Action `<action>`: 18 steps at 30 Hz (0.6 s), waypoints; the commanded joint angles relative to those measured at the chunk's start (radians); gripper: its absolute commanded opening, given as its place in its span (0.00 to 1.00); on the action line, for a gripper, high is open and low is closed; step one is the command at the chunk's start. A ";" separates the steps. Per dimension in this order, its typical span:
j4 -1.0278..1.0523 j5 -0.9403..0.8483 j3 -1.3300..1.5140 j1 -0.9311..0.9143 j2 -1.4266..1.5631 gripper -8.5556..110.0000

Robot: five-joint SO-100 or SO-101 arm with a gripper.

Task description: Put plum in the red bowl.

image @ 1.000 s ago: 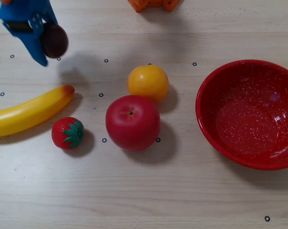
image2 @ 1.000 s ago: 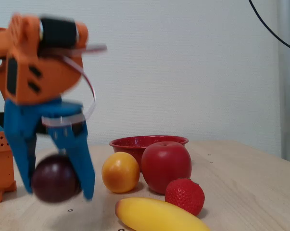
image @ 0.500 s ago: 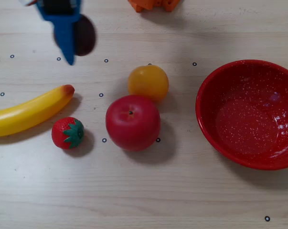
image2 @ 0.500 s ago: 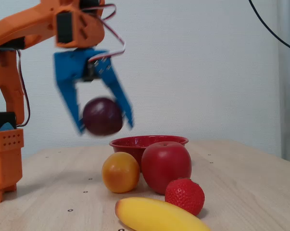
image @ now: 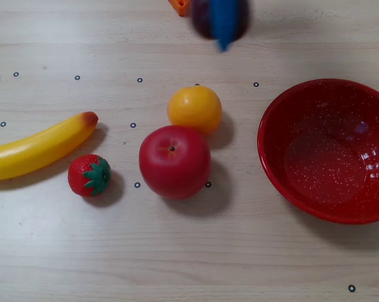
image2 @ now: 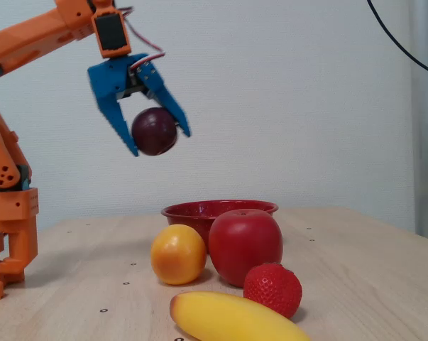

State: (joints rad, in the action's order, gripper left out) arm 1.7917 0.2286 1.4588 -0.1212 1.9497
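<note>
Transport phase, plum airborne. The blue gripper (image2: 160,141) is clamped on the plum (image2: 155,131), one finger on either side, and carries it high above the table (image2: 355,270); in the overhead view the plum (image: 203,16) sits at the top edge, largely masked by a blurred finger, well apart from the red bowl (image: 274,170) at the right, which is empty.

Risks, as judged from this moment: the plum is round and glossy and is pinched only across its middle, so a quick swing or a slackened grip could let it slip out before the bowl is reached; dropped from this height it would likely bounce and roll among the other fruit or off the table; a release near the bowl's rim rather than over its centre could send it glancing outward.

Surroundings: an orange (image: 195,108) and an apple (image: 175,161), just beside one another, lie to the left of the bowl in the overhead view; a banana (image: 38,148) and a strawberry (image: 89,175) lie further left. At the present height nothing blocks the way; a low descent begun early could knock the orange.
</note>
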 commanded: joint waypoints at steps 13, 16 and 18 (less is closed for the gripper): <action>-0.581 0.015 0.241 -0.284 0.149 0.07; -0.712 0.052 0.299 -0.301 0.129 0.07; -0.784 0.086 0.328 -0.314 0.104 0.07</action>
State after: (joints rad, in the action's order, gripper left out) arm 1.0876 0.2715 1.8346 -0.4096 2.0341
